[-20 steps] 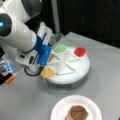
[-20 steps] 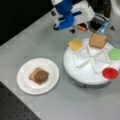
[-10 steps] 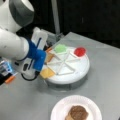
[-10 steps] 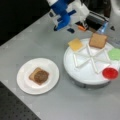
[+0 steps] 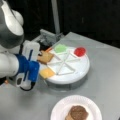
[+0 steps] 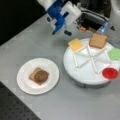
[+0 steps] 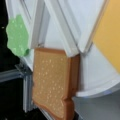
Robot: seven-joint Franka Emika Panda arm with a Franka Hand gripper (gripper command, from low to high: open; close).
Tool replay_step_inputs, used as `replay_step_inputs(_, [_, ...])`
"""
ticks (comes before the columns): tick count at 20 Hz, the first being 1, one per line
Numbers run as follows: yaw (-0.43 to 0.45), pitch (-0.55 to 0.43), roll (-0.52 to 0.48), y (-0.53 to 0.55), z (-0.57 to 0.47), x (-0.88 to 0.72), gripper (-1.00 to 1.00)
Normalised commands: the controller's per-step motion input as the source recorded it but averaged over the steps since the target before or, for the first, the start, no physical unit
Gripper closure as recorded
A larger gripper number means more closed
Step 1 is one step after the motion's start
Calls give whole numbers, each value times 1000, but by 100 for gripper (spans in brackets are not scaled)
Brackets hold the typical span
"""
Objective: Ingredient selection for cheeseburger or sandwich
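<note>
Gripper point(image 5: 40, 53) by toast slice point(image 5: 45, 57) on divided tray point(image 5: 75, 72) — grip empty — cheese point(image 5: 47, 73) adjacent.

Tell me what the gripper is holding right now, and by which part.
Nothing. In a front view the gripper is beside the divided tray, clear of the toast slice, with nothing between its fingers.

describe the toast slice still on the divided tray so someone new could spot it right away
Find the round white divided tray on the grey table. In a front view, the toast slice lies in the wedge at the tray's top, between the yellow cheese square and the green lettuce, its outer edge overhanging the rim. It is the tray's only brown piece, square and speckled; the tool is beside it.
</note>
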Motion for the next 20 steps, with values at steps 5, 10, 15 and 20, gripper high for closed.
replay_step_inputs(5, [171,39,402,-333,-125,389,-100])
replay_step_inputs(10, [182,20,400,-349,-220,371,-100])
replay_step_inputs(15, [140,37,420,-386,-291,363,-100])
replay_step_inputs(20, [47,135,464,-397,-169,287,-100])
